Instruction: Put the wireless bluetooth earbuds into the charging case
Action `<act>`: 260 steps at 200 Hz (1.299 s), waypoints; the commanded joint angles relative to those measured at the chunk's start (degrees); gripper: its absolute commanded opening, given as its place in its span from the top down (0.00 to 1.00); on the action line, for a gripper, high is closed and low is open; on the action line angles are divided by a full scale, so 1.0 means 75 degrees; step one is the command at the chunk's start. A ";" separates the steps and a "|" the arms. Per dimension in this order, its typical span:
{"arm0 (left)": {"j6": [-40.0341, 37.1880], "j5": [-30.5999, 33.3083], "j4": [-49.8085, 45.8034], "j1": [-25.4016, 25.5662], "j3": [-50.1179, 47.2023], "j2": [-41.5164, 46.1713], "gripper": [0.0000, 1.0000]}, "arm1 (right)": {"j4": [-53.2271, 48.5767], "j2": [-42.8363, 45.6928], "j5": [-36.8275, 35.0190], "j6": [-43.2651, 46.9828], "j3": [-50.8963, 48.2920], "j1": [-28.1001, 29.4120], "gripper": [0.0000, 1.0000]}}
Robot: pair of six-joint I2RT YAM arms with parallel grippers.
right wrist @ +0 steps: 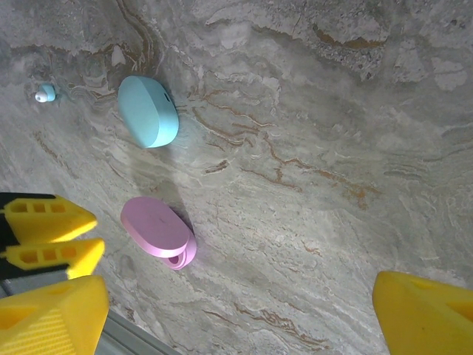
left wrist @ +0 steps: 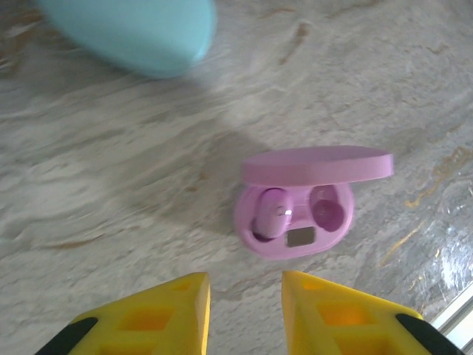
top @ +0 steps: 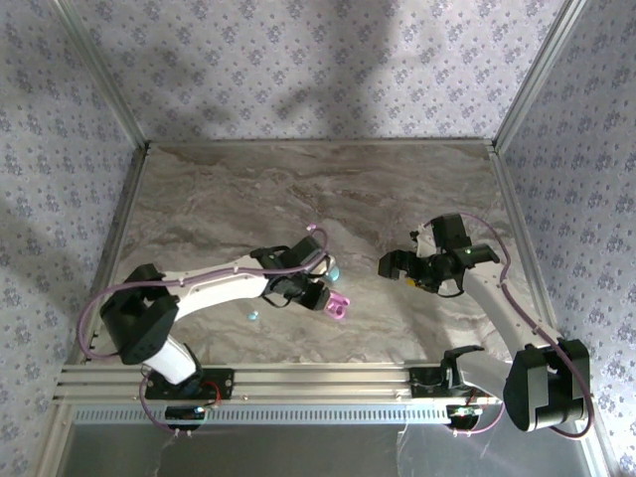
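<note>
My left gripper (left wrist: pixel 244 285) near the open pink case (left wrist: pixel 295 235), jaws parted, gripping nothing, one pink earbud (left wrist: pixel 272 213) seated in a socket, my right gripper (right wrist: pixel 238 310) spread wide, empty, a blue earbud (right wrist: pixel 45 92) loose on the table (right wrist: pixel 332 111) near the blue case (right wrist: pixel 148 111)

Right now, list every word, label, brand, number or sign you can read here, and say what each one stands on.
No text can be read anywhere in these views.
pink charging case: no lettering; the small grey panel on its front looks blank.
blue case: plain shell, no marking seen.
yellow fingers: no print visible.
</note>
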State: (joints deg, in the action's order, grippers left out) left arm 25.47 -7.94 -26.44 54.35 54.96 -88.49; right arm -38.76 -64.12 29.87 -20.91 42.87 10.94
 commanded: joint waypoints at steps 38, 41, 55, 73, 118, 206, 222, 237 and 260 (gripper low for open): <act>0.0832 -0.1214 0.1093 -0.0871 -0.0660 0.0068 0.80 | -0.0047 0.0053 -0.0122 0.0081 -0.0104 0.0328 0.05; 0.0842 -0.1277 0.1128 -0.0879 -0.0645 0.0017 0.80 | -0.0046 0.0053 -0.0141 0.0072 -0.0103 0.0342 0.05; 0.0895 -0.1592 0.1288 -0.0937 -0.0547 -0.0220 0.82 | -0.0063 0.0054 -0.0194 0.0057 -0.0104 0.0377 0.05; 0.1046 -0.1988 0.1581 -0.1066 -0.0508 -0.0493 0.84 | -0.0114 0.0063 -0.0261 0.0057 -0.0100 0.0396 0.05; 0.1196 -0.2423 0.1761 -0.1163 -0.0274 -0.1125 0.86 | -0.0164 0.0113 -0.0350 0.0057 -0.0091 0.0427 0.05; 0.1603 -0.2551 0.2039 -0.0893 -0.0752 -0.1034 0.88 | -0.0187 0.0129 -0.0338 0.0069 -0.0091 0.0447 0.05; 0.1690 -0.2476 0.2036 -0.0782 -0.0810 -0.0987 0.88 | -0.0188 0.0134 -0.0338 0.0069 -0.0094 0.0462 0.05; 0.1802 -0.2388 0.2048 -0.0717 -0.0892 -0.0910 0.89 | -0.0190 0.0137 -0.0326 0.0069 -0.0100 0.0474 0.05; 0.2011 -0.2307 0.2227 -0.0622 -0.1062 -0.0749 0.89 | -0.0187 0.0135 -0.0338 0.0069 -0.0103 0.0492 0.05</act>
State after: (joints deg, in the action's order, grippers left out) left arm 38.28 -25.89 -11.62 48.90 48.25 -96.86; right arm -38.81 -64.10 27.83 -20.93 42.57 14.20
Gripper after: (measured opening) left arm 0.114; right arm 0.953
